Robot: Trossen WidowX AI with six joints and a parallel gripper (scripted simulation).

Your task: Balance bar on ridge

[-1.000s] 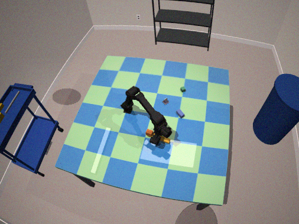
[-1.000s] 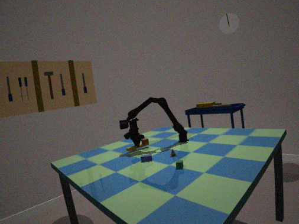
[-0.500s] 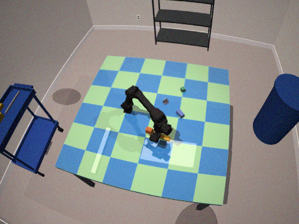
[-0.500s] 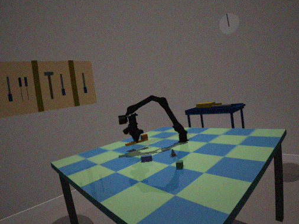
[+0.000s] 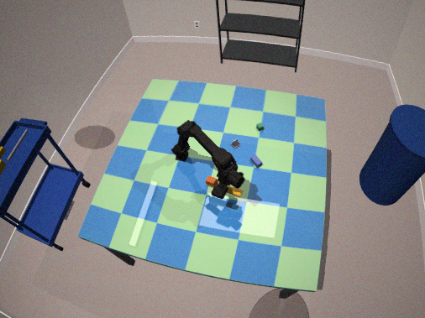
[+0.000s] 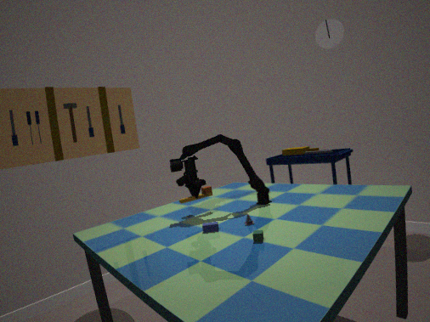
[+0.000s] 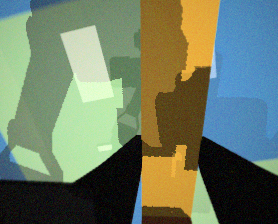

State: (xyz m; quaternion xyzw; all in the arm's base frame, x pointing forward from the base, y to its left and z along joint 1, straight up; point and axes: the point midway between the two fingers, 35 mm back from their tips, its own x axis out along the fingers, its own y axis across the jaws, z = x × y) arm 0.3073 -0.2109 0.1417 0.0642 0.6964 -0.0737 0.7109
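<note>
My gripper [image 5: 227, 188] [image 6: 195, 195] [image 7: 168, 142] is shut on the yellow-orange bar [image 5: 236, 192] [image 6: 185, 200] [image 7: 200, 30], gripping it near its middle. The bar is held above the table, with its shadow apart from it. An orange-red block [image 5: 211, 181] [image 6: 206, 190] is at one end of the bar. The ridge, a small grey wedge [image 5: 235, 144] [image 6: 248, 221], stands on the table away from the bar, nearer the back in the top view. The ridge does not show in the wrist view.
A purple-blue block [image 5: 256, 161] [image 6: 210, 227] and a green cube [image 5: 259, 127] [image 6: 258, 236] lie near the ridge on the checkered table [image 5: 210, 252] [image 6: 293, 270]. A blue cart [image 5: 50, 204] and a blue bin [image 5: 390, 162] stand off the table's sides.
</note>
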